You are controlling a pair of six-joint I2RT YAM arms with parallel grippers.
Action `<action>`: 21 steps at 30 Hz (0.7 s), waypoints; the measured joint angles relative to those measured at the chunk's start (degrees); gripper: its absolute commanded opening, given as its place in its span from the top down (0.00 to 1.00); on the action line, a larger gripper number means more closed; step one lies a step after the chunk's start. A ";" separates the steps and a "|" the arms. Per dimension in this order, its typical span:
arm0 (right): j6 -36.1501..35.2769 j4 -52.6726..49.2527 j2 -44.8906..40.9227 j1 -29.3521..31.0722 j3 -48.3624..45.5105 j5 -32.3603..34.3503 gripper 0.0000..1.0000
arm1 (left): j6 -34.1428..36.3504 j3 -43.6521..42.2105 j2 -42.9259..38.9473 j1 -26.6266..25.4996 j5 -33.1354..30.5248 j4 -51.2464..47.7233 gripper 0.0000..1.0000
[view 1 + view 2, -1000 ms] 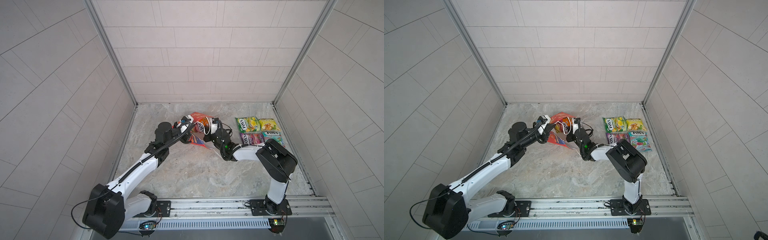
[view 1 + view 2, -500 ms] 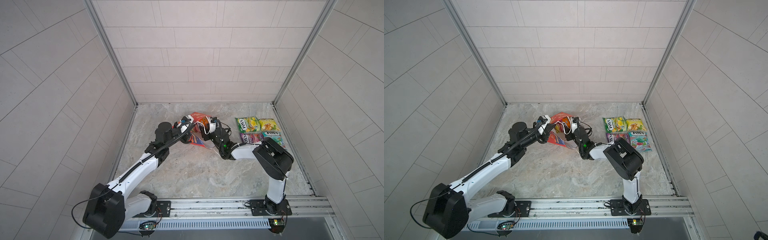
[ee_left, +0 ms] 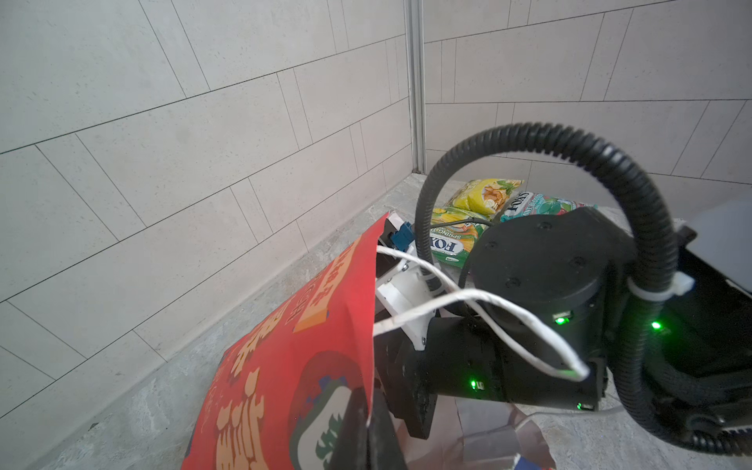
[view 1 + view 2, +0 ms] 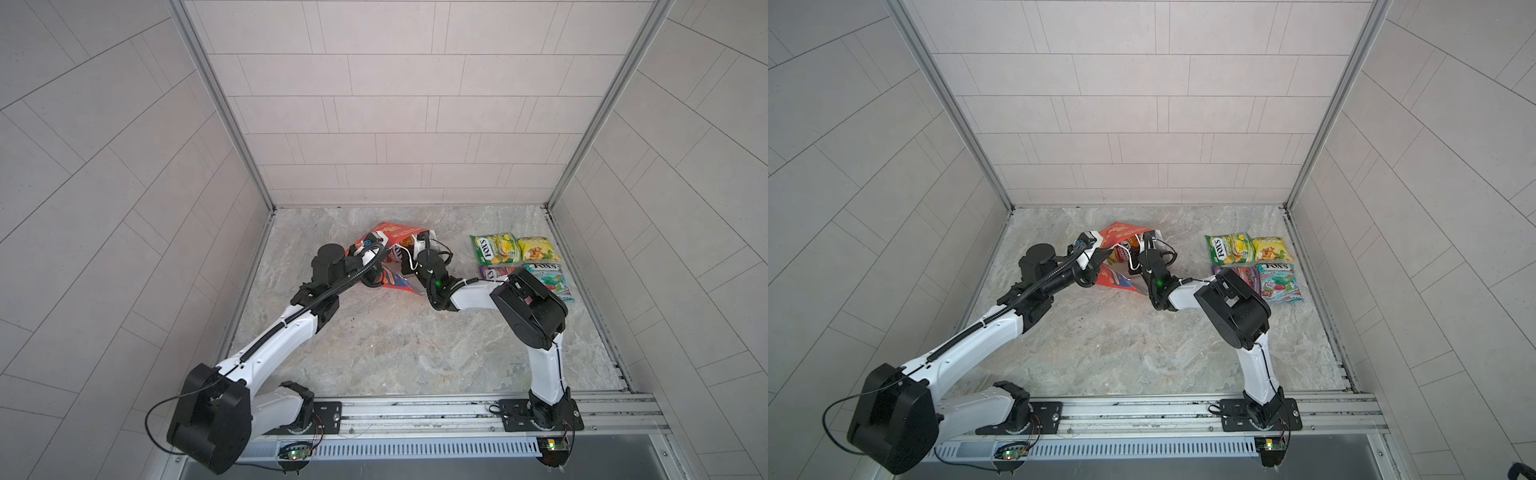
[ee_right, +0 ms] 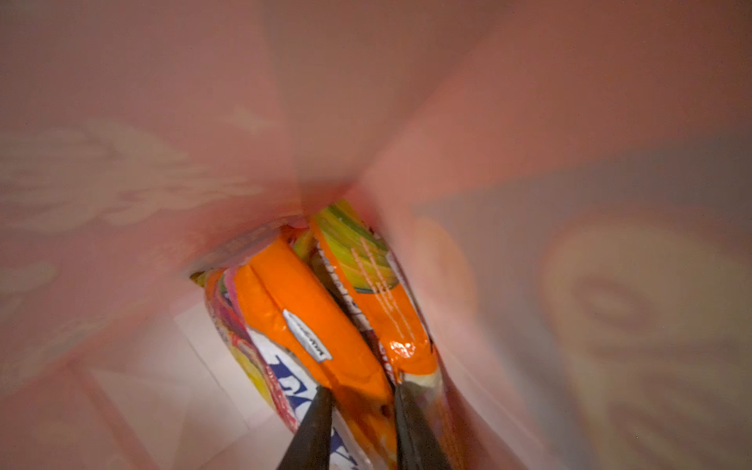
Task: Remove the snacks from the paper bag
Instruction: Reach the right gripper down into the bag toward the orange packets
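Grey tiled walls (image 4: pixel 395 124) close in the table (image 4: pixel 374 340) on three sides. It has a matt, grey-veined stone pattern. An aluminium rail (image 4: pixel 415 409) along the front edge carries both arm bases.

The paper bag (image 4: pixel 395 230) is glossy red with gold characters. It sits tipped near the middle of the back edge, with its mouth turned toward the right arm. Inside, the right wrist view shows an orange packet (image 5: pixel 301 317) lying flat and shiny. A second orange-and-green packet (image 5: pixel 366 276) lies against it, and a pink-yellow packet (image 5: pixel 252 366) with blue lettering lies beneath.

The right gripper (image 5: pixel 360 390) is deep in the bag. Its dark fingers stand slightly apart, both pressed to the end of the orange packet, which is pinched between them. The left gripper (image 3: pixel 368 407) is fully closed on the rim of the bag's red panel. A white cord handle (image 3: pixel 488 301) drapes over the right arm's wrist.

Four packets lie flat in a touching two-by-two block by the back right corner:
- green packet (image 4: pixel 494 249)
- yellow packet (image 4: pixel 538 249)
- purple packet (image 4: pixel 494 272), partly hidden by the right arm
- teal packet (image 4: pixel 548 280), nearest the right edge

The front half of the table is open stone.

The left arm stretches diagonally from the front left corner to the bag. The right arm rises from the front right and folds at the elbow beside the packets. Its forearm runs low across to the bag.
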 measured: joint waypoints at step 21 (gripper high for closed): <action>1.79 5.90 0.50 -0.81 -4.72 -4.15 0.27 | 0.02 -0.11 0.00 0.00 0.15 0.02 1.00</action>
